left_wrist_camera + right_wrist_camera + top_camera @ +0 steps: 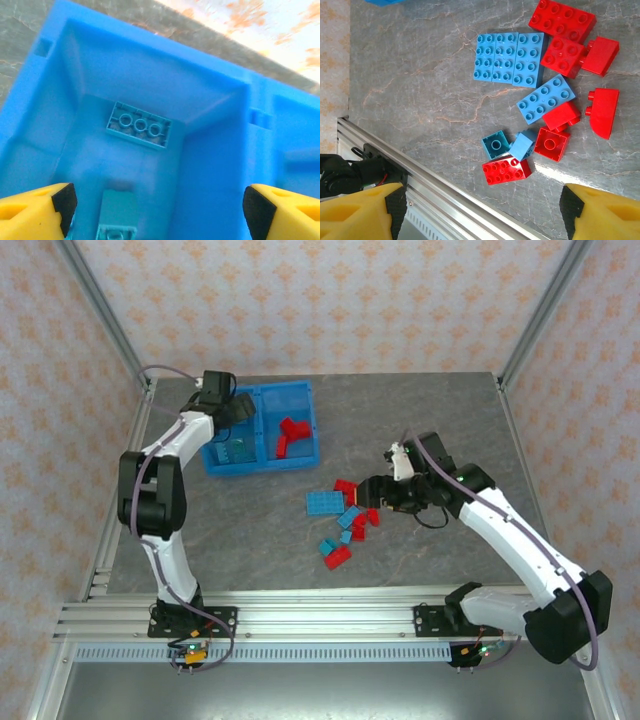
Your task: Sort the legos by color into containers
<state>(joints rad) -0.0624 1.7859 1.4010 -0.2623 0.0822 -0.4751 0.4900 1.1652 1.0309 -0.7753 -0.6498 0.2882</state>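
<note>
The containers are two compartments of one blue bin (300, 462) at the back left. Red legos (290, 435) lie in its right compartment. My left gripper (235, 412) hangs over the left compartment, open (160, 212). Below it lie two teal legos, one upside down (138, 125) and one (117, 212) between the fingers and touching neither. Loose legos lie mid-table: three light blue bricks side by side, red bricks (562, 19) (507, 170) and a teal brick (495, 145). My right gripper (378, 502) hovers open (480, 215) at the pile's right side, with nothing between its fingers.
A metal rail (320, 605) (445, 192) runs along the near table edge, close to the nearest red brick. Frame posts (110, 330) stand at the back corners. Bare grey tabletop (430, 420) stretches to the right of the bin.
</note>
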